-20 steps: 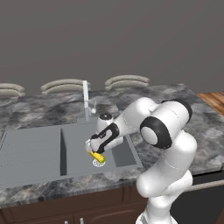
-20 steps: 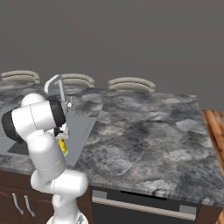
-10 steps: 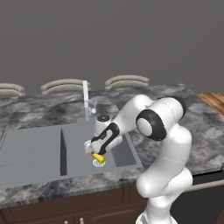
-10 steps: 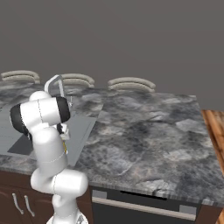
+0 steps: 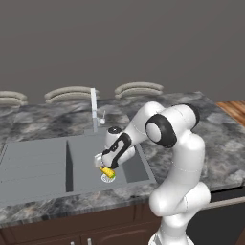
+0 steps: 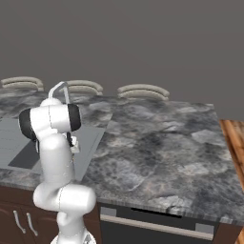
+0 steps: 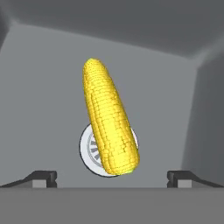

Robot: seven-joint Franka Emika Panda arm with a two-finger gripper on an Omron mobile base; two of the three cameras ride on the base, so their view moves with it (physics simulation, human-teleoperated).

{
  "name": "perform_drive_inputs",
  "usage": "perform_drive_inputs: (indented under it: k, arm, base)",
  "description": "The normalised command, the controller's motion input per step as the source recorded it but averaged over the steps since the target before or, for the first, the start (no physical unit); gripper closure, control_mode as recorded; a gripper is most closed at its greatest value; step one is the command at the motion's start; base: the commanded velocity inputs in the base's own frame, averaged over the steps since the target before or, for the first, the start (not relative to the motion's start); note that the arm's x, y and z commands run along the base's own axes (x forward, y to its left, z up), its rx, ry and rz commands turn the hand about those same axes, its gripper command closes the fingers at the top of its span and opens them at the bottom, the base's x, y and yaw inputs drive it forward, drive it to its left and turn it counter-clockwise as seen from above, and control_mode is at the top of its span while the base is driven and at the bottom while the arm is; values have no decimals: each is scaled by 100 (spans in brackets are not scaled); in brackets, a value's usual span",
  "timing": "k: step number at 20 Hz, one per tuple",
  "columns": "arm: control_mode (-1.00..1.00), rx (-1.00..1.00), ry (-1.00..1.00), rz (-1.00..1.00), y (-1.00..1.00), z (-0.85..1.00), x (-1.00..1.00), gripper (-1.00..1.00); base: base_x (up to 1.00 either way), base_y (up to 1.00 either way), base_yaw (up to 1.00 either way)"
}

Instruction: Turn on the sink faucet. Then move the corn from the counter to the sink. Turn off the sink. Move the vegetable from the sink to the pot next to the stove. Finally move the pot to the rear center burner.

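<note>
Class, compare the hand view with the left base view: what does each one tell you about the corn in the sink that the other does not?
The hand view alone shows the open gripper with its fingertips wide apart, clear of the corn, which lies across the drain ring. The left base view alone shows the faucet, the counter and the sink with one basin and a flat draining board. Both show the corn lying in the sink on the drain ring.

Corn (image 7: 110, 122): bright yellow, fine kernel texture, a trace of green at its lower end. Drain ring (image 7: 89, 148): silver-white with dark radial slots. Sink (image 5: 38, 167): flat mid grey. Desk (image 6: 157, 147): marbled grey, black and white stone. Cabinets (image 5: 72, 229): dark brown wood. Faucet (image 5: 94, 109): pale grey-white. Arm (image 5: 172, 143): white with dark joints. Wall (image 6: 143, 38): plain dull grey.
</note>
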Motion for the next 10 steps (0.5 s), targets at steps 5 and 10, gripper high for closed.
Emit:
perform_drive_inputs:
  k: [5, 10]
  arm:
    - [-100, 0, 3, -1, 0, -20, 6, -100]
    - [-100, -1, 4, -1, 1, -24, 0, -100]
  base:
    - [0, 0, 0]
    - [0, 0, 0]
